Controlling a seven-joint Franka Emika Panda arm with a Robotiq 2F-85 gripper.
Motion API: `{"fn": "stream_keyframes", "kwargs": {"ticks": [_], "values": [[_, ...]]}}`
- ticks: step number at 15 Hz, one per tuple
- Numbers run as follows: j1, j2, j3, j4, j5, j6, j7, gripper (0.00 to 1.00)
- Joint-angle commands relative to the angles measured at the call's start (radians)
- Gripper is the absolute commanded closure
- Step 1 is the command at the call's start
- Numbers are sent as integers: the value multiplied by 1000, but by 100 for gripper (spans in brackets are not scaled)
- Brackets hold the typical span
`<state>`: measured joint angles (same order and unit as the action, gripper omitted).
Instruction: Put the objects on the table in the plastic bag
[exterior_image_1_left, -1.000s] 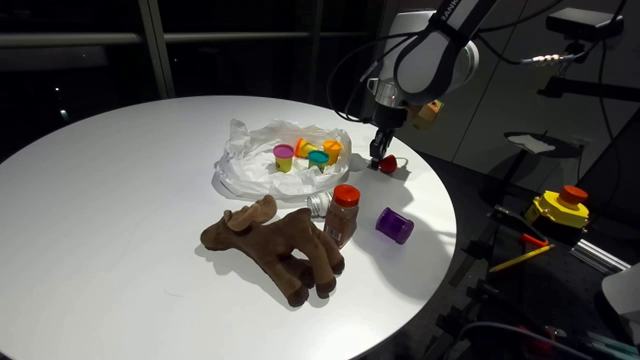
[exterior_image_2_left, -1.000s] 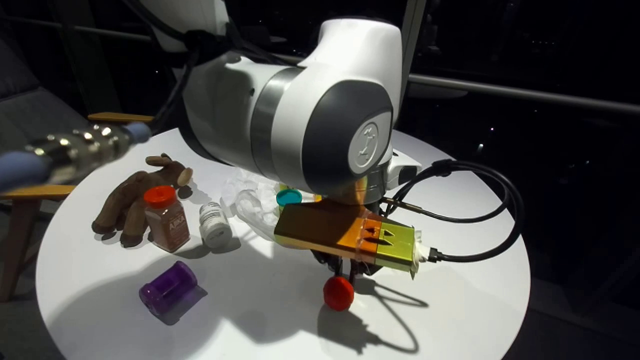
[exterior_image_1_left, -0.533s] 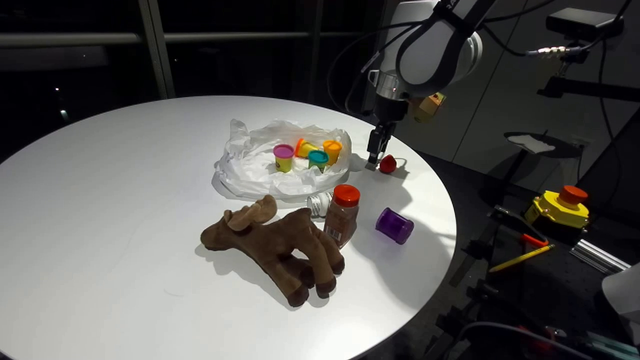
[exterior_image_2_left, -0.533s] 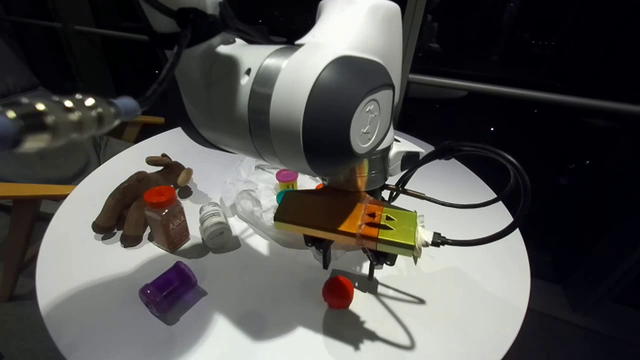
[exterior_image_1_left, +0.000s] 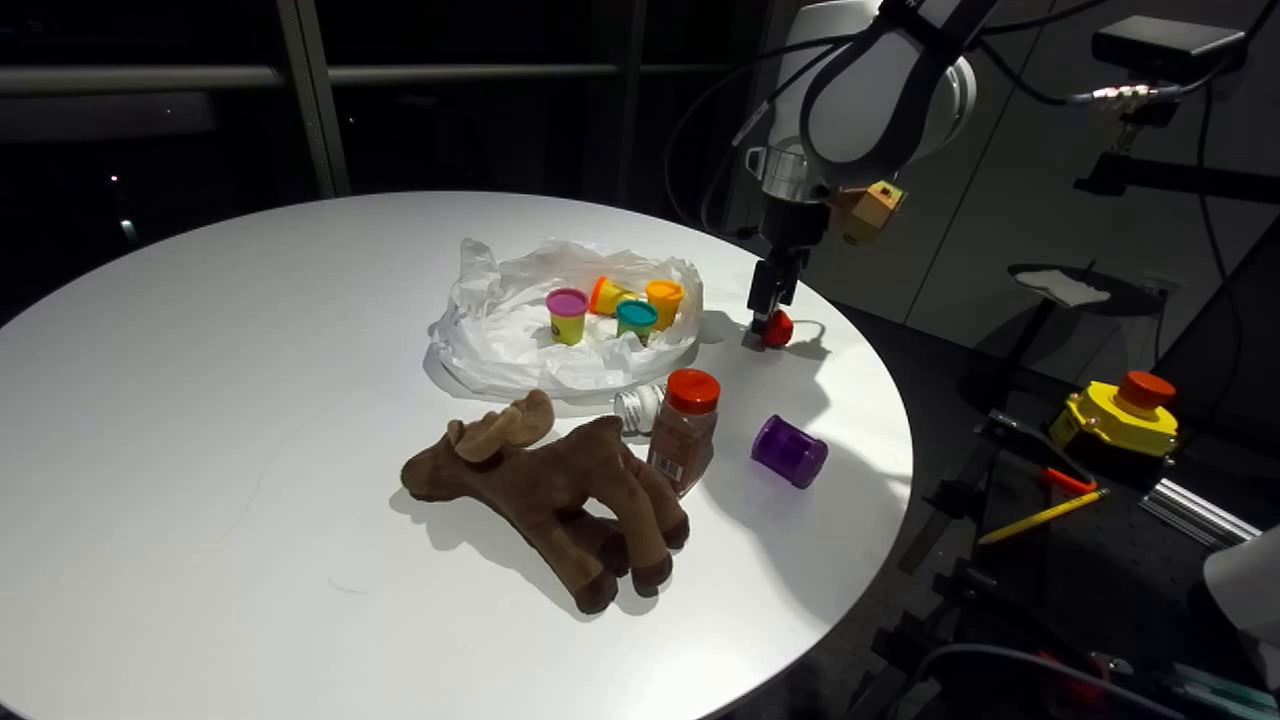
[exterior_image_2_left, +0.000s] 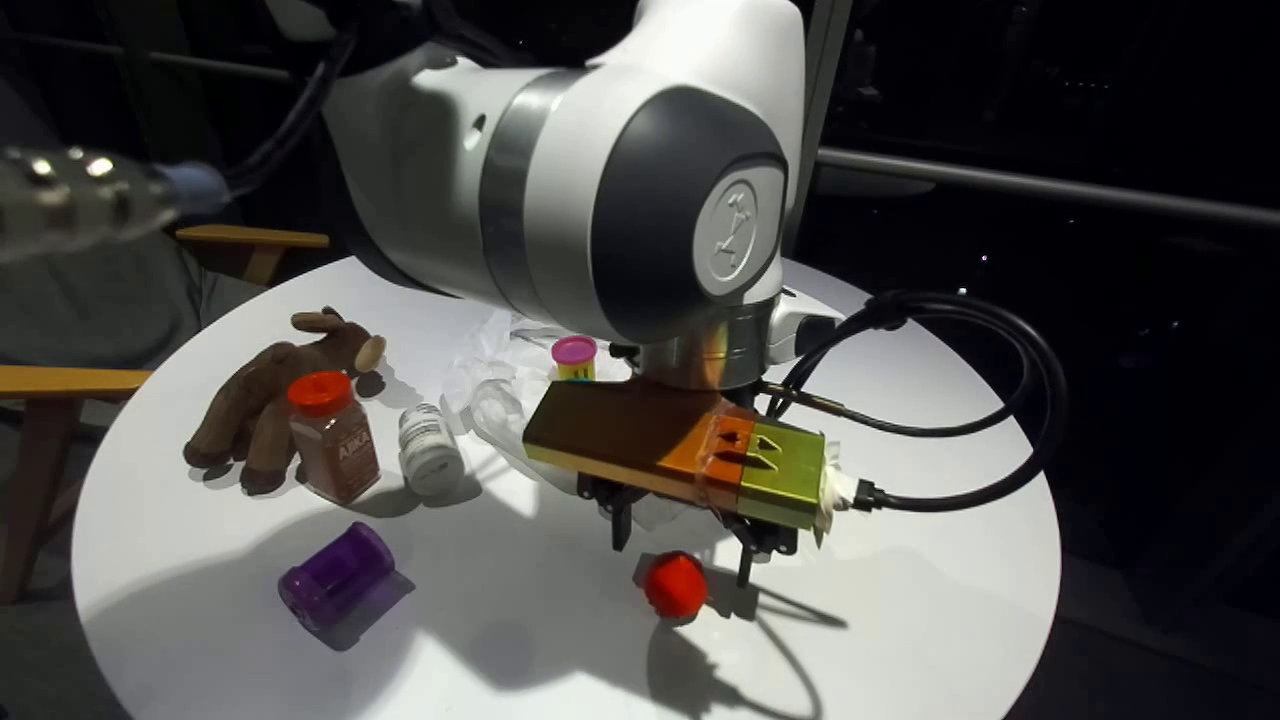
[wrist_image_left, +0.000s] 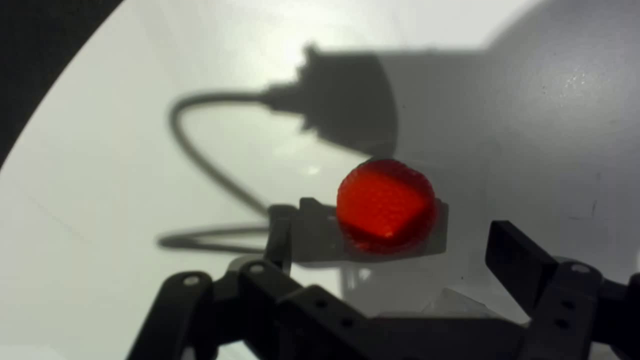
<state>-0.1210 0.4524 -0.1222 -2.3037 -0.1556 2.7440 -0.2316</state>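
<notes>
Red toy, one, probably strawberry, four tubs

Dark windows, wooden-armed grey chair

Red-capped jar: pale capitals on the side in an exterior view, A first, KA last, middle letters unclear. Barcode low on same jar, seen in an exterior view. White bottle: lines of dark print, too small to read. Robot arm: line-figure emblem, ringed, at one joint. Purple-lidded tub: small dark mark, illegible.
</notes>
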Motion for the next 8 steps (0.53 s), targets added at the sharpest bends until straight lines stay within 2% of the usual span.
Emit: {"fn": "stream_keyframes", "kwargs": {"ticks": [1, 2, 3, 4, 8], "values": [[8, -21, -14, -8, -20, -45, 34, 0], [7, -16, -14, -5, -21, -43, 35, 0], [5, -14, -13, -3, -19, -45, 35, 25], [4, -13, -12, -1, -18, -44, 36, 26], [11, -5, -25, 5, -27, -50, 53, 62]]}}
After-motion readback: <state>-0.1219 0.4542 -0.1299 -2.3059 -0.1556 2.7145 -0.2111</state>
